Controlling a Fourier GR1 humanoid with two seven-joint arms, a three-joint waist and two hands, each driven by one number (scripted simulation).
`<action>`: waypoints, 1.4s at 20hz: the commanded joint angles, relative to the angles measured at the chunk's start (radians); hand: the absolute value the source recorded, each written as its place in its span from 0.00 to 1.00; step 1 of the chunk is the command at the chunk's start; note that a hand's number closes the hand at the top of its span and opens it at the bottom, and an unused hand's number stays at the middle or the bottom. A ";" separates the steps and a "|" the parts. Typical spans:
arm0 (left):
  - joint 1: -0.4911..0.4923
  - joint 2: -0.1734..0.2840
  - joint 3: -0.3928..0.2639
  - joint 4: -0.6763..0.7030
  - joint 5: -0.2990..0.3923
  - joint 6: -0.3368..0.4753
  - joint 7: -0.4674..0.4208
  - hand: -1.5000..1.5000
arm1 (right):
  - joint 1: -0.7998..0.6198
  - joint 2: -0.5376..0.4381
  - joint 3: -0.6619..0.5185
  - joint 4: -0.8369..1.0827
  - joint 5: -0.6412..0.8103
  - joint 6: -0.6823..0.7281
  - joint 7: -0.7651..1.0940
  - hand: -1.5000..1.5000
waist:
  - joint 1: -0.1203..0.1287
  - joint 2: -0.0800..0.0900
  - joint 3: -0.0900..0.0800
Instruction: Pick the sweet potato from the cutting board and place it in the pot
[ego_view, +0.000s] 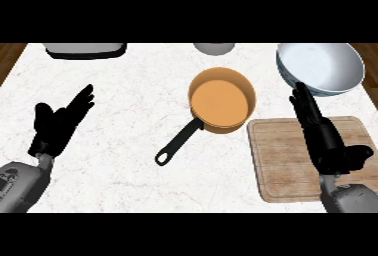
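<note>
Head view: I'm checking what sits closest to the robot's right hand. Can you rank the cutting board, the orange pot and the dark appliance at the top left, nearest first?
From the right hand:
1. Cutting board, directly under the hand at the right.
2. Orange pot, centre of the counter, to the hand's left.
3. Dark appliance, far top-left corner.
</note>
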 joint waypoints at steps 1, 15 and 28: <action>-0.017 -0.073 -0.009 0.031 -0.029 -0.003 -0.001 0.50 | 0.015 -0.059 0.004 0.025 0.081 0.015 0.036 1.00 | 0.029 0.001 0.009; 0.140 -0.170 -0.082 -0.042 -0.013 0.003 -0.034 0.50 | 0.159 -0.256 0.006 -0.037 0.549 -0.367 -0.364 0.00 | 0.021 -0.005 0.010; 0.158 -0.201 -0.075 -0.075 -0.070 0.003 -0.010 0.50 | 0.048 -0.337 0.047 -0.330 0.694 0.046 0.576 0.00 | 0.041 -0.001 0.008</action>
